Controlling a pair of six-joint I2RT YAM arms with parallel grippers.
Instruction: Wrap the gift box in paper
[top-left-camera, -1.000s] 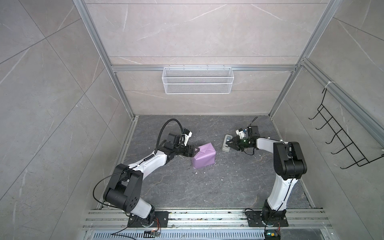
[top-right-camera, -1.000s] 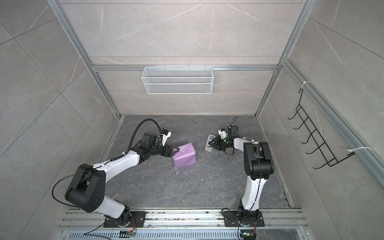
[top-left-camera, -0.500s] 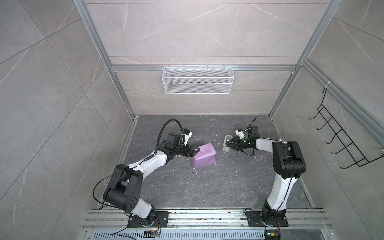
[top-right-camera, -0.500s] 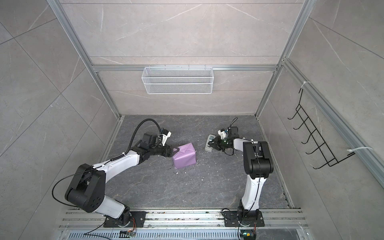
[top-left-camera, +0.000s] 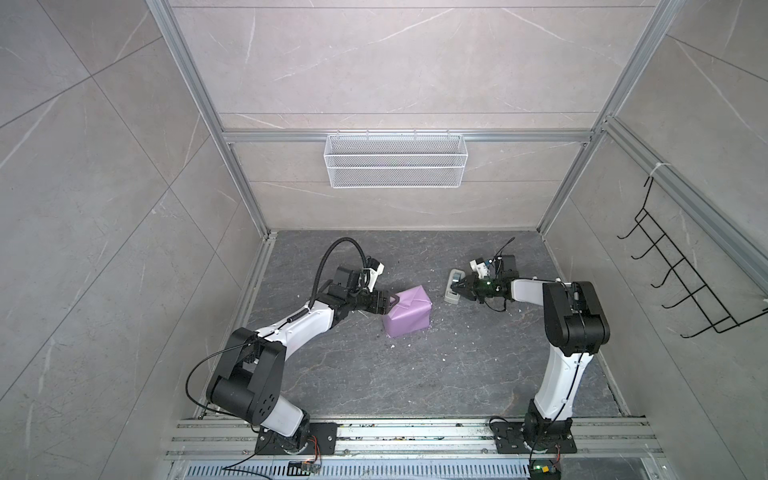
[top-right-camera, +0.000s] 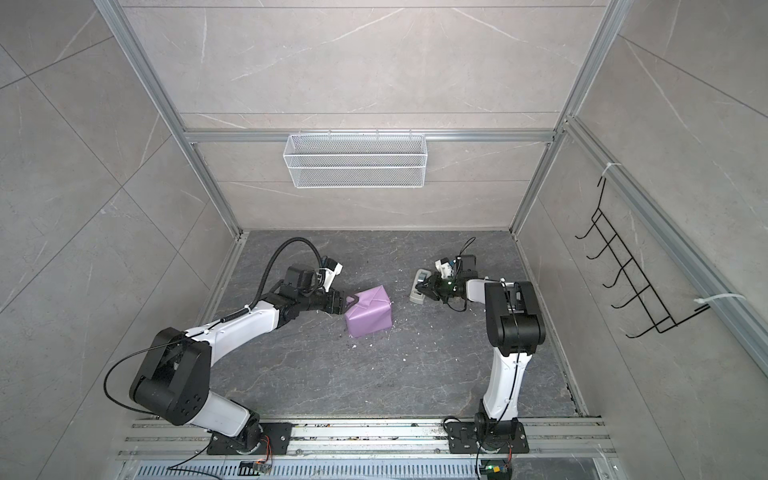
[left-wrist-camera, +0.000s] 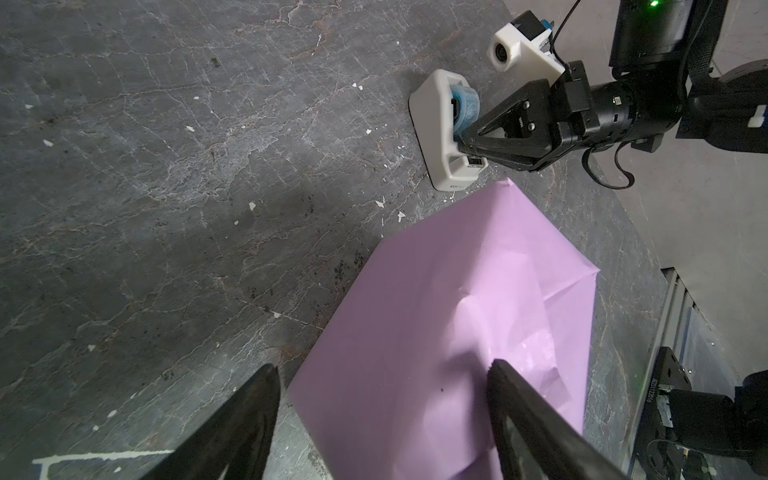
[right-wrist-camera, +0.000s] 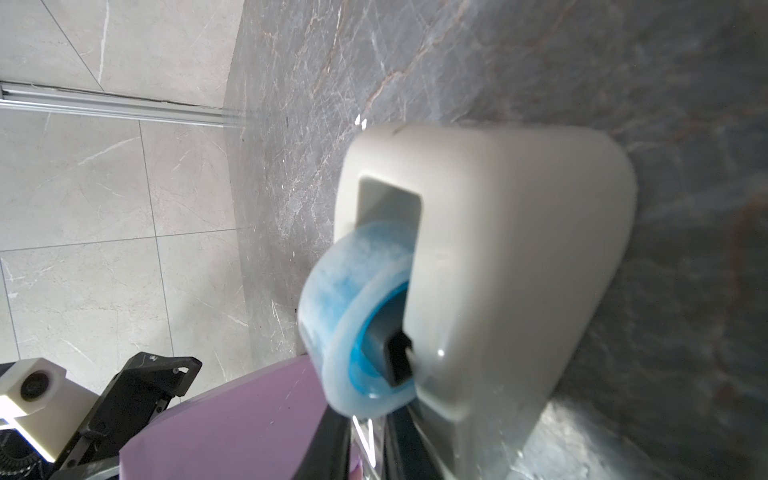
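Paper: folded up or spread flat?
Folded: the paper forms a compact lilac parcel with creased end flaps, seen in both top views.

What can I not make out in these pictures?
- the gift box: hidden in every view under the paper.
- the right gripper: right wrist view, blurred and cut off by the picture edge; a grip on tape is unclear.
- the tape dispenser: in both top views too small, its front end hidden by the right gripper.

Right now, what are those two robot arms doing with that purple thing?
They're wrapping a present. The box is hidden inside the purple paper folded around it. The left claw is open, one finger against the paper at the parcel's end. The right claw is at the tape dispenser, jaws nearly together, probably to pull a strip.
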